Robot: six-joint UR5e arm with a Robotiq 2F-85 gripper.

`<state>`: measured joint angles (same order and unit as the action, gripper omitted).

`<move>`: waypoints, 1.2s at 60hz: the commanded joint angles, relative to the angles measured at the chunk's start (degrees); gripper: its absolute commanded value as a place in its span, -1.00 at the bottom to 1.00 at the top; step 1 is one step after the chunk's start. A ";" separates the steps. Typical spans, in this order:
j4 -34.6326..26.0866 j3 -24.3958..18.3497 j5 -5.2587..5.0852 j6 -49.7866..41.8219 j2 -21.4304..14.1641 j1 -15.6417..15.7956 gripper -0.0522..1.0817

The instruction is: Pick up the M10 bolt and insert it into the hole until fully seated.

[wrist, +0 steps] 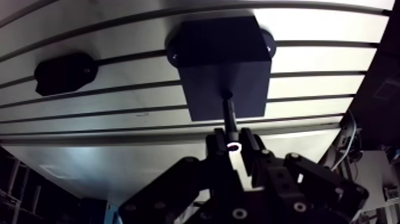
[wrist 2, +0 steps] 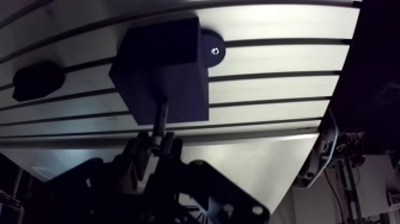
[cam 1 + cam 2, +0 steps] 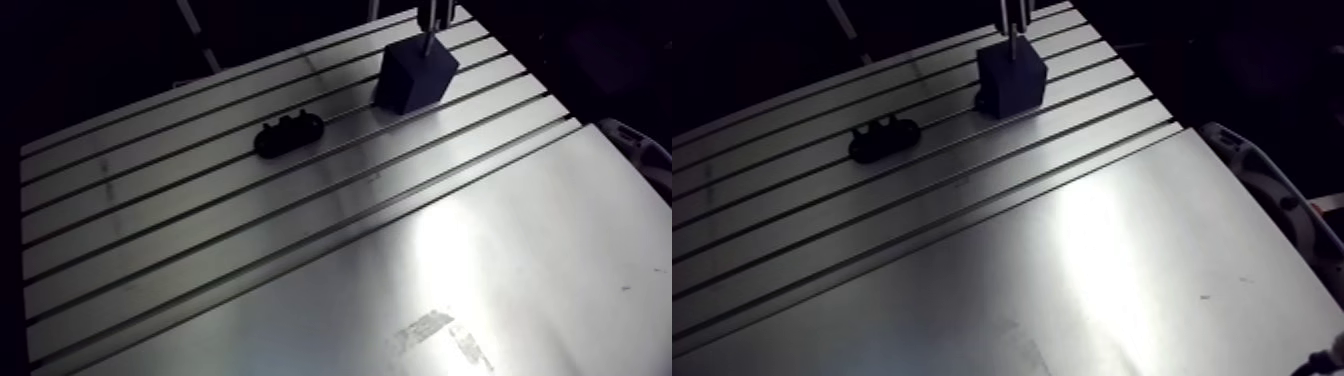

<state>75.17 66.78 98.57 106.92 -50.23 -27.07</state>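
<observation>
A dark square block [image 1: 220, 59] stands on the slotted aluminium table [image 3: 200, 230] near its far edge. The M10 bolt [image 1: 229, 116] is a thin dark shaft whose tip meets the hole in the block's face; most of the shaft still shows outside it. My gripper [image 1: 233, 146] is shut on the bolt's head end, with its fingers [image 1: 255, 156] close on both sides. In the arm view the block [image 3: 415, 75] shows with the bolt [image 3: 428, 40] rising out of its top.
A low black holder [image 3: 288, 133] lies on the slats beside the block, to its left in the arm view. A smooth, bright metal plate [image 3: 520, 260] covers the near part of the table. A round black foot [image 2: 211, 49] sticks out at the block's base.
</observation>
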 commanded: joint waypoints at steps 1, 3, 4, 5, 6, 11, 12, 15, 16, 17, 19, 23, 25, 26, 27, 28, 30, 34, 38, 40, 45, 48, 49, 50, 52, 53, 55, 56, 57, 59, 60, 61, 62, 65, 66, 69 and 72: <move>0.09 -0.02 0.00 0.00 0.01 0.00 0.99; 0.10 -0.03 0.00 0.00 0.01 0.00 0.99; 0.10 -0.11 0.00 0.00 0.01 0.00 0.99; 0.10 -0.11 0.00 0.00 0.01 0.00 0.99; 0.10 -0.12 0.00 0.00 0.01 0.00 0.99; 0.10 -0.12 0.00 0.00 0.01 0.00 0.99; 0.10 -0.12 0.00 0.00 0.01 0.00 0.99; 0.02 -0.05 0.00 0.08 0.01 0.00 0.99; 0.02 -0.05 0.00 0.08 0.01 0.00 0.99; 0.09 -0.04 0.00 0.09 0.01 0.00 0.99; 0.10 0.04 0.00 0.09 0.01 0.00 0.99; 0.02 0.05 0.00 0.09 0.01 0.00 0.99; 0.02 -0.02 0.00 0.09 0.01 0.00 0.99; 0.02 -0.02 0.00 0.09 0.01 0.00 0.99; 0.01 -0.03 0.00 0.09 0.08 0.00 0.99; 0.01 -0.03 0.00 0.09 0.08 0.00 0.99; 0.01 -0.03 0.00 0.09 0.10 0.00 0.99; 0.01 -0.20 0.00 0.09 0.33 0.00 0.99; 0.01 -0.30 0.00 0.09 0.45 0.07 0.99; 0.01 -0.30 0.00 0.09 0.45 0.01 0.99; 0.01 -0.37 0.00 0.09 0.45 0.08 0.99; 0.10 -0.39 0.00 0.09 0.45 0.09 0.99; 0.10 -0.39 0.00 0.09 0.45 0.09 0.99; 0.10 -0.39 0.00 0.09 0.45 0.09 0.99; 0.10 -0.39 0.00 0.09 0.45 0.09 0.99; 0.10 -0.39 0.00 0.09 0.45 0.09 0.99; 0.10 -0.39 0.00 0.09 0.45 0.09 0.99; 0.10 -0.39 0.00 0.09 0.45 0.09 0.99; 0.10 -0.39 0.00 0.09 0.45 0.09 0.99; 0.10 -0.39 0.00 0.09 0.45 0.09 0.99; 0.10 -0.39 0.00 0.09 0.45 0.09 0.99; 0.10 -0.39 0.00 0.09 0.45 0.09 0.99; 0.10 -0.39 0.00 0.09 0.45 0.09 0.99; 0.10 -0.47 0.00 0.09 0.45 0.09 0.99; 0.10 -0.47 0.00 0.09 0.45 0.09 0.99; 0.10 -0.56 0.00 0.09 0.45 0.09 0.99; 0.10 -0.48 0.00 0.09 0.45 0.16 0.99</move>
<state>75.27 66.34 98.57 107.01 -49.79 -26.99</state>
